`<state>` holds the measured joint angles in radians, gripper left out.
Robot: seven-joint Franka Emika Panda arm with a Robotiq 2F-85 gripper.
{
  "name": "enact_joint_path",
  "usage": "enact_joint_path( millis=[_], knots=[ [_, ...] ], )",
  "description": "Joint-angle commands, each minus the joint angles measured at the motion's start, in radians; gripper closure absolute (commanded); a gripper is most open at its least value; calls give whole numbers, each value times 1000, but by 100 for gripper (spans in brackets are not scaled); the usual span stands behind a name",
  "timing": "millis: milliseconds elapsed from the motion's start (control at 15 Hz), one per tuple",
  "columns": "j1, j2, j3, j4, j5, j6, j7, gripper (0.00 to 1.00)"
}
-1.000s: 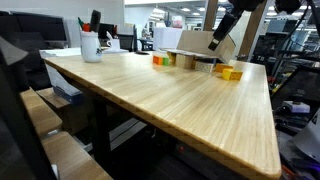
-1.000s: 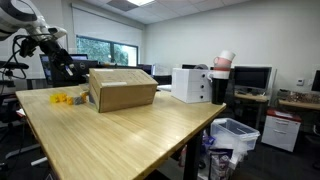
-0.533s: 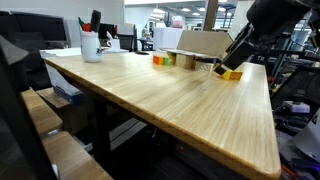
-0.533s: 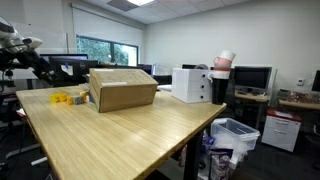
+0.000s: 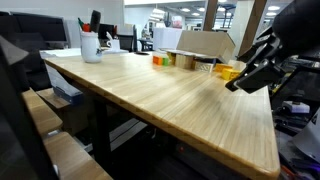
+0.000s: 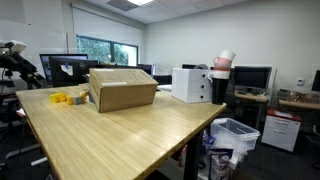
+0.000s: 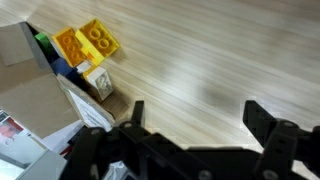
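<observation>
Gripper (image 7: pixel 193 118) is held spread wide and empty over the table (image 7: pixel 230 50), clear of the yellow blocks (image 7: pixel 87 45) tucked against the cardboard box (image 7: pixel 35 98).

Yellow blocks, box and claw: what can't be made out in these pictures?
Gripper: blurred in an exterior view.
Yellow blocks: partly hidden behind the gripper there.
Box: inside hidden by its walls, in all views.
Arm: cut off by the frame's left edge in an exterior view.
</observation>
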<state>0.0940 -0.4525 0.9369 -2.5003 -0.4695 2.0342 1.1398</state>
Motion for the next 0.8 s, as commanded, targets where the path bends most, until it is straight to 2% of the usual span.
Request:
enact_joint_path(
  millis=[0,333,533,600,667,733],
  knots=[
    [17,178,17,143,33,-47,-19,0],
    [59,385,65,309,17,-125,4,0],
    [131,513,71,440,-1,-243,43,0],
    [79,325,-84,296,82,-105,-189,0],
    [92,347,-87,328,92,-143,-204,0],
    [97,338,-122,329,101,-154,-248,0]
  ],
)
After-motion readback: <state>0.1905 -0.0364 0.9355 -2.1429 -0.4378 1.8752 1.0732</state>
